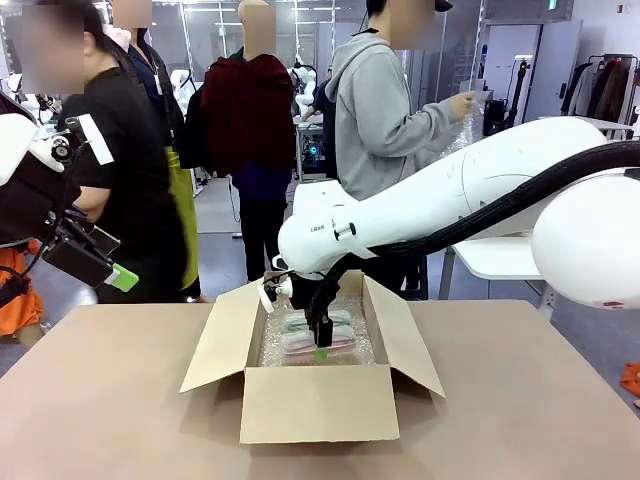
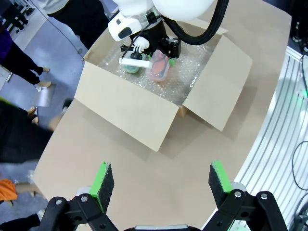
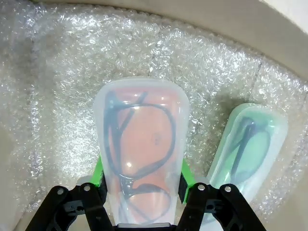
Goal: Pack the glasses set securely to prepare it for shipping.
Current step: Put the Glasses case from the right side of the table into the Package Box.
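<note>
The left gripper hangs above the left side of the light brown table. Its two green-padded fingers are spread wide with nothing between them.

Midway between the table's left and right edges stands a brown cardboard box. All its flaps are folded outward and its floor is lined with clear bubble wrap. Both cases of the glasses set lie on that lining, side by side and lengthwise parallel. In the front view the pale mint-green translucent case lies nearer the box's far wall, and the clear pinkish-red translucent case lies just in front of it. Dark-framed glasses show through each lid.

The right arm comes in from the table's right side and reaches down into the box. The right gripper straddles the pinkish-red case, with its green pads against both long sides, letting it go. The mint-green case lies just beside that gripper, untouched.

Beyond the table's far edge, towards the right, a person in a grey hooded top stands turned sideways with one hand raised.
</note>
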`<state>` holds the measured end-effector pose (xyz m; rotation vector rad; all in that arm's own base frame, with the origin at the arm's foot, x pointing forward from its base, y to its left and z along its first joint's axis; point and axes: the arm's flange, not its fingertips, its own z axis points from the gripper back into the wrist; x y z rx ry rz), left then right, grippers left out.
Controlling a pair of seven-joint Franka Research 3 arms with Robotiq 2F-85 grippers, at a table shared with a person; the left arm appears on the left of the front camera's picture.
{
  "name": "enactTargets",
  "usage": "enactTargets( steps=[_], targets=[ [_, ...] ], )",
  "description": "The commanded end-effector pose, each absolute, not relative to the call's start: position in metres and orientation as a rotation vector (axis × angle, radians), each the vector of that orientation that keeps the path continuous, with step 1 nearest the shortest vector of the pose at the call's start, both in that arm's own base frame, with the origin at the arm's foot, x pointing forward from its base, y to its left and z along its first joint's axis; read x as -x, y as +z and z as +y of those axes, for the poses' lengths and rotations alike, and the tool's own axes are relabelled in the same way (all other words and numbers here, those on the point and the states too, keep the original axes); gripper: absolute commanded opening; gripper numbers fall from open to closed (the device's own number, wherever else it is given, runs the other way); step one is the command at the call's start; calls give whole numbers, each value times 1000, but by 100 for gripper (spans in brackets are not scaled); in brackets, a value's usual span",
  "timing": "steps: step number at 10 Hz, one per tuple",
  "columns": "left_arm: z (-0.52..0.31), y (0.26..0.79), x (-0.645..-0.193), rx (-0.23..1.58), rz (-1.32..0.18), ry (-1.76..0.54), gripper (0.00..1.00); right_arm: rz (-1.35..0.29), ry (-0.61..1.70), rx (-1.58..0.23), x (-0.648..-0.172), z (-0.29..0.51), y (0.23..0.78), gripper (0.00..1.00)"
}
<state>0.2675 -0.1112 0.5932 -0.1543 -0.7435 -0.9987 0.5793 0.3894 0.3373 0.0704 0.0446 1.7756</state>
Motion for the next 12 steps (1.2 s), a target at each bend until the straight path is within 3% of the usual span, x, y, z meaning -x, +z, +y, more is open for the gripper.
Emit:
enactTargets(
  steps=[1, 2, 3, 12],
  targets=[
    [-109, 593, -267, 153, -746, -1007, 100, 73, 1729, -50, -579, 393, 342, 71],
    [-109, 593, -267, 153, -746, -1007, 100, 79, 1719, -53, -580, 393, 342, 92],
    [-109, 593, -267, 153, -746, -1007, 100, 71, 1714, -49, -579, 393, 343, 100],
    [-109, 593, -267, 153, -746, -1007, 100, 53, 1730, -70, -581, 389, 342, 100]
  ],
)
